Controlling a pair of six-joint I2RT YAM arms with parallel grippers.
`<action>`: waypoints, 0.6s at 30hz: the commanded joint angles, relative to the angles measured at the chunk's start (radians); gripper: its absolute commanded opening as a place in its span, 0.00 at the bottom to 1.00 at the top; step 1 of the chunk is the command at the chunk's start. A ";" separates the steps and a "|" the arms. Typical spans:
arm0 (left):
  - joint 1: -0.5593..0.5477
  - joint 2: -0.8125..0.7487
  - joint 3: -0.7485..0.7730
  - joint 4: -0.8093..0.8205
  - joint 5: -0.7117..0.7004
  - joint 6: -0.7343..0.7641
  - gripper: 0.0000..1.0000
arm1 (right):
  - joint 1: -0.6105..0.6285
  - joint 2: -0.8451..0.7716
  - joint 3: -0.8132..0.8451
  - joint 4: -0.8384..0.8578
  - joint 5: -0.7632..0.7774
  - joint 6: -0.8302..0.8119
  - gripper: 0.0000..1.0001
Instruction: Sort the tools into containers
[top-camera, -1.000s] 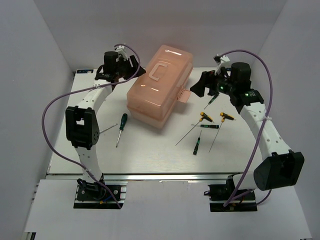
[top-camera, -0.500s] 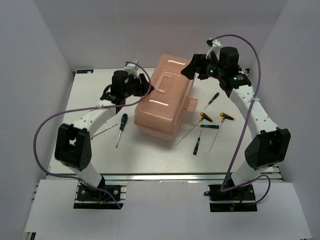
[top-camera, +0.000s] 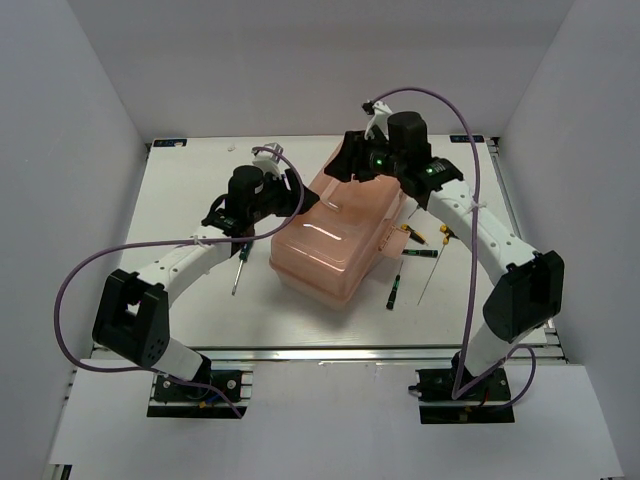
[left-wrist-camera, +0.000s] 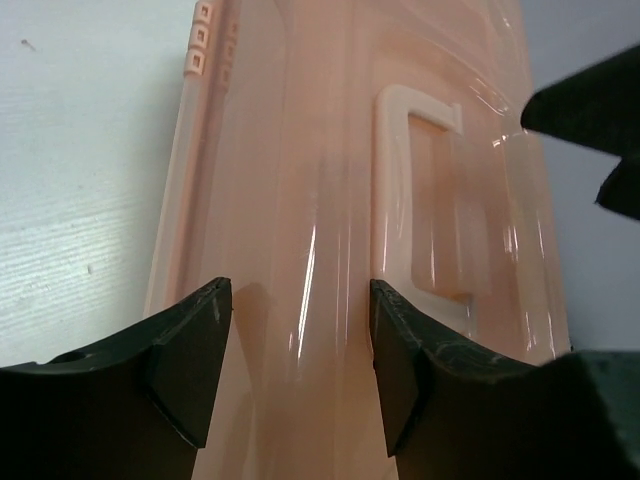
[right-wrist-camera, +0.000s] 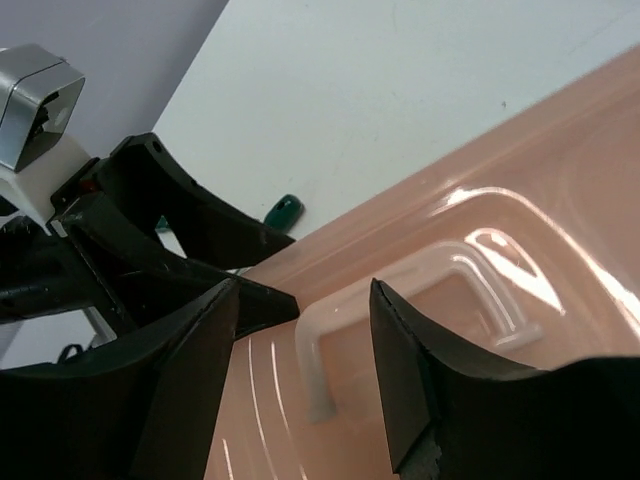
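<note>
The table (top-camera: 190, 170) bears the pink toolbox (top-camera: 335, 240) at its middle, lid shut, lying aslant. Both arms reach inward over it. The left arm (top-camera: 185, 260) bends low from the near left. The right arm (top-camera: 480, 225) arches in from the near right, its wrist above the box's far end.

The left gripper (left-wrist-camera: 300, 300) hangs over the lid's left flank with its fingers (left-wrist-camera: 190, 350) spread. The lid's ridge shows between them and the handle (left-wrist-camera: 420, 200) lies just to their right; they grasp nothing. The right gripper (right-wrist-camera: 305, 290) hovers over the lid, facing the left one. Its fingers (right-wrist-camera: 400, 380) are parted too, and the handle lies below and between them, not pinched. Whether they touch the lid I cannot tell.

The screwdrivers all lie on the table outside the box. A green one (top-camera: 238, 268) lies to its left, partly under the left arm. The others lie to its right, a black-green one (top-camera: 394, 290) and yellow T-handles (top-camera: 445, 232) among them.
</note>
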 joint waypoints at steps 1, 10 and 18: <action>-0.028 0.029 -0.009 -0.245 -0.066 -0.048 0.67 | 0.011 -0.079 -0.039 -0.027 0.139 0.114 0.61; -0.024 -0.013 0.072 -0.268 -0.104 -0.045 0.71 | 0.036 -0.105 -0.136 -0.076 0.204 0.356 0.63; -0.019 -0.184 -0.032 -0.273 -0.112 -0.025 0.80 | 0.056 -0.026 -0.072 -0.098 0.224 0.474 0.59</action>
